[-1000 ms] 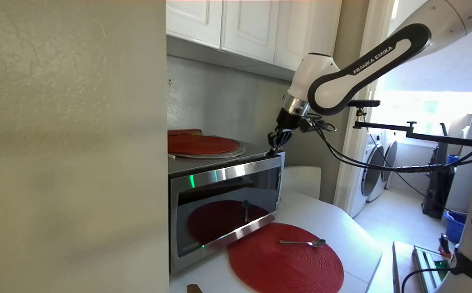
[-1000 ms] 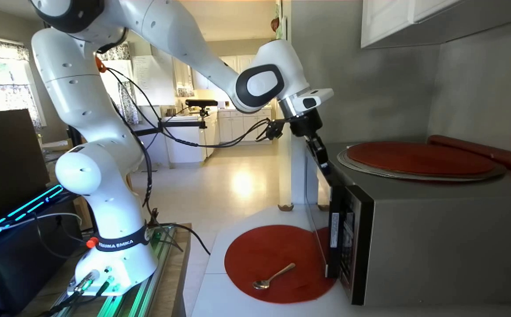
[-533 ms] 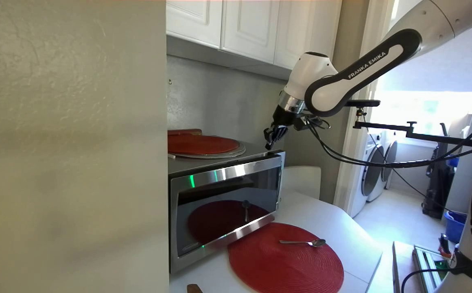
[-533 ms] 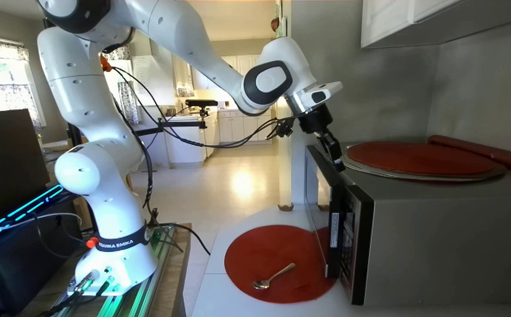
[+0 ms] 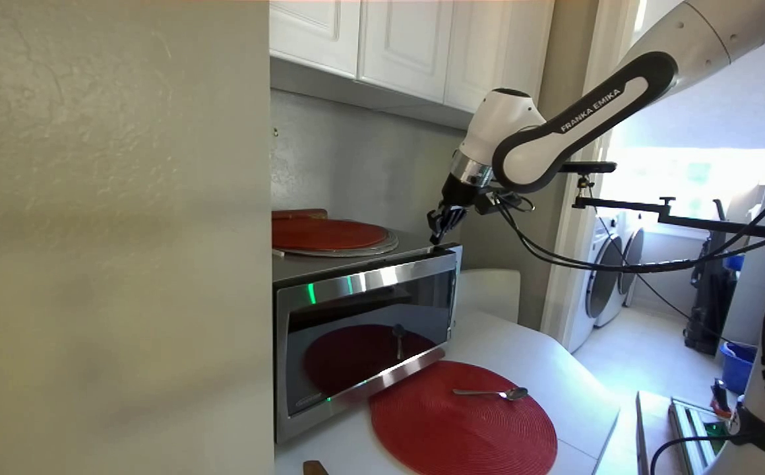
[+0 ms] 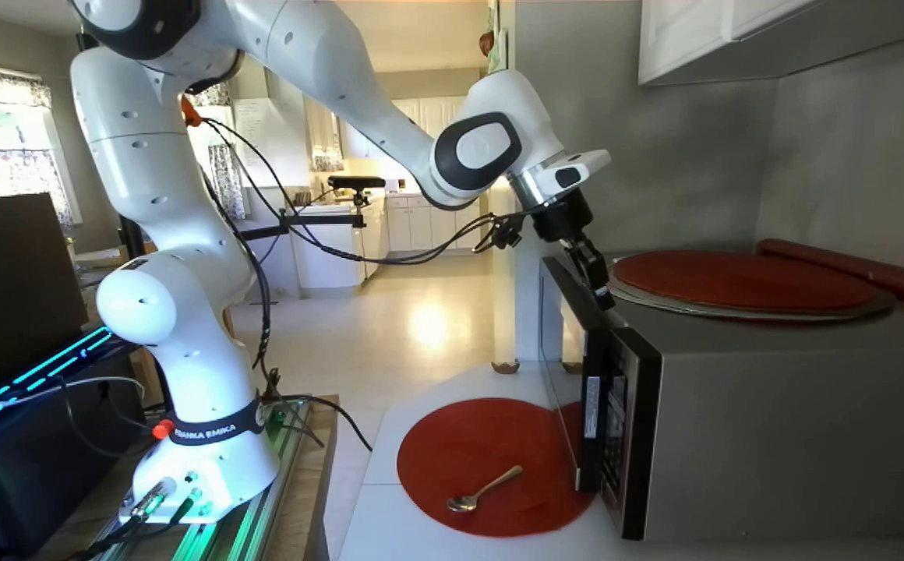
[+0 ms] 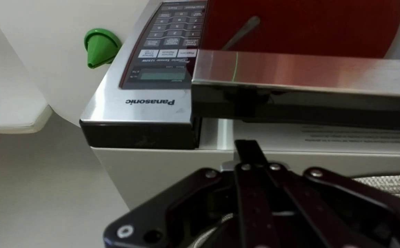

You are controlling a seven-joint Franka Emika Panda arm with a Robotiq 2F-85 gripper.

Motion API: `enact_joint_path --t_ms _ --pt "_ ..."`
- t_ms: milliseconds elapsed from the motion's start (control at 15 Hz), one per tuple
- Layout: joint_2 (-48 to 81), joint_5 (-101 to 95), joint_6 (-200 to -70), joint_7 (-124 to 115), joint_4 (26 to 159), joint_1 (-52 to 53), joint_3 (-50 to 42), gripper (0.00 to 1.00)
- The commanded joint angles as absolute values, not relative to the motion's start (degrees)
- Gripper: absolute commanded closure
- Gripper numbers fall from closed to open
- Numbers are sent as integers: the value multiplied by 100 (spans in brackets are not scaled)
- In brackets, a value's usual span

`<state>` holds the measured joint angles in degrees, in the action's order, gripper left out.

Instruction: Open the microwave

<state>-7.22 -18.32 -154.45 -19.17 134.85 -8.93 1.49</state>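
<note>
1 Panasonic microwave (image 6: 779, 436), grey casing, directly below the fingers (image 7: 251, 152); brand lettering legible in the wrist view.

1 door (image 5: 369, 343) to same, dark glass with steel trim, ajar; its upper edge stands forward of the casing, the gap lying just beyond the fingertips in the wrist view.

1 control panel (image 7: 169, 41), keypad and greenish display (image 7: 163, 75), beyond and left of the fingers in the wrist view.

1 Robotiq gripper (image 5: 435, 240), black, slanted downward at the casing's top front edge. Fingers drawn together, holding nothing that shows; contact between tips and microwave cannot be told.

1 red round placemat (image 6: 744, 280) on the casing, beside the fingers, laid over silver woven matting (image 7: 389, 182); count of layers unclear.

1 red roll-shaped item (image 6: 857, 271), past the matting from the fingers; identity unclear.

1 red woven placemat (image 5: 468, 429), round, below the fingers, on a white table (image 5: 534, 356).

1 metal spoon (image 5: 506, 394), lying on the lower placemat, below the fingers.

1 green cone (image 7: 101, 46), beyond and left of the fingers in the wrist view.

White wall cabinets (image 5: 402, 56), above the fingers.

2 front-loading laundry machines (image 5: 603, 277), well apart from the fingers, to their right in an exterior view.
</note>
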Motion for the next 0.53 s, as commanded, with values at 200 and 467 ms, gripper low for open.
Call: enact_joint_path --t_ms 200,467 --pt "-489 -2075 -15746 -2150 13561 -834 78 100" --pt "-588 -1976 -15545 -2163 13665 -760 92 100"
